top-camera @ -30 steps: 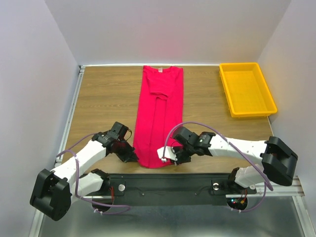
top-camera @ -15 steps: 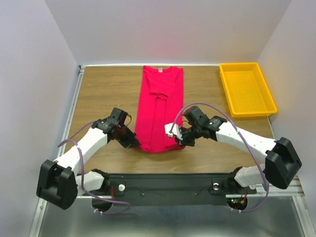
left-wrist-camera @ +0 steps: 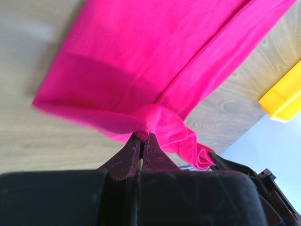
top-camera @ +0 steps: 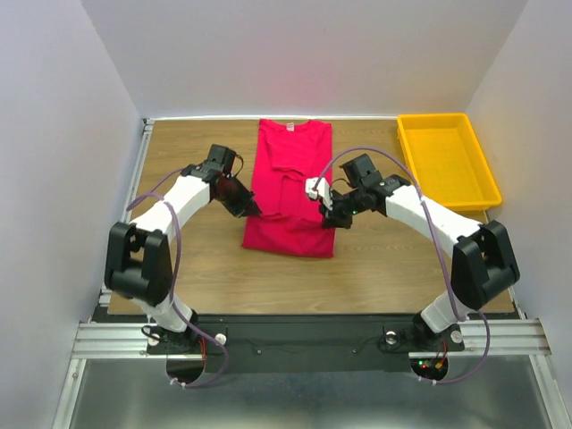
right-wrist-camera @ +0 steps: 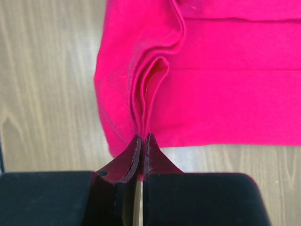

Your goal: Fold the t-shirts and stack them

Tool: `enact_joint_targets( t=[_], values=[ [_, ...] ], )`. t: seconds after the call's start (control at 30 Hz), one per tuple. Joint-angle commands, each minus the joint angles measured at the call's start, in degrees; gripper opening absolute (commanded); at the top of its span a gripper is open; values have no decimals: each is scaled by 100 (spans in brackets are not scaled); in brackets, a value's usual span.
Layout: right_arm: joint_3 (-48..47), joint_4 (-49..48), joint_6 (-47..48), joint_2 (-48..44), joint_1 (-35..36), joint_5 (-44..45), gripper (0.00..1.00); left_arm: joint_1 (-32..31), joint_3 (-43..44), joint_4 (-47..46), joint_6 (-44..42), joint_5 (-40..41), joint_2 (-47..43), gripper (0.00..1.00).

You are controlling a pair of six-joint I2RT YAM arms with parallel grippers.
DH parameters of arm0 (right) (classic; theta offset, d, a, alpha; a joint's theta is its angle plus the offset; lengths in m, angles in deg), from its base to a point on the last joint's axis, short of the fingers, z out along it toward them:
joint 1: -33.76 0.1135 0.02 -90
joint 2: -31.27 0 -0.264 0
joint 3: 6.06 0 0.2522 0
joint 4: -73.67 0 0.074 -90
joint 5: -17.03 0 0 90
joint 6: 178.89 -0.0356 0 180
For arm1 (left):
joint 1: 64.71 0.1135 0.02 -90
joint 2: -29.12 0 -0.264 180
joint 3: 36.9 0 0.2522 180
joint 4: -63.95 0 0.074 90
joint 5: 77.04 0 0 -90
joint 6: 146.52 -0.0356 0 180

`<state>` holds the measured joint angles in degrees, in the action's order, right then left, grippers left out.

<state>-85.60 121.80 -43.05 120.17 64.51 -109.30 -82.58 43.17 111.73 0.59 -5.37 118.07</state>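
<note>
1. A pink t-shirt [top-camera: 293, 152] is lying mid-table [top-camera: 197, 259], its near part doubling back over itself.
2. The left gripper [top-camera: 253, 211] is pinching the t-shirt's left edge, jaws pressed together.
3. The right gripper [top-camera: 331, 218] is pinching its right edge likewise.
4. A yellow tray [top-camera: 447, 161] is sitting far right.

The plain crimson-pink short-sleeved cotton t-shirt [top-camera: 290, 179] is one solid colour throughout, darker only in its creases. The rectangular plastic tray [top-camera: 447, 161] is bright yellow. The wooden table [top-camera: 188, 259] is light brown with a fine streaked grain. The left arm [top-camera: 170, 210] and right arm [top-camera: 420, 210] are white with black joints and trail purple cables [top-camera: 375, 151]. The left gripper [left-wrist-camera: 141, 137] and right gripper [right-wrist-camera: 142, 138] are black. The walls [top-camera: 304, 54] are pale grey-white.
</note>
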Motion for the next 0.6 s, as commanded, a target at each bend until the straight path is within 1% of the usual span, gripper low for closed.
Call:
enact_joint_targets(
  t=[0.0, 0.13, 0.57],
  values=[
    [-522, -44, -40, 241, -243, -365, 1, 38, 803, -71, -410, -136, 377, 0],
    [-769, -36, -41, 505, -455, -497, 1, 82, 1331, 60, -559, -57, 877, 0],
    [-1569, -44, -32, 1340, -754, -479, 1, 345, 2088, 131, -858, -74, 1652, 0]
  ],
)
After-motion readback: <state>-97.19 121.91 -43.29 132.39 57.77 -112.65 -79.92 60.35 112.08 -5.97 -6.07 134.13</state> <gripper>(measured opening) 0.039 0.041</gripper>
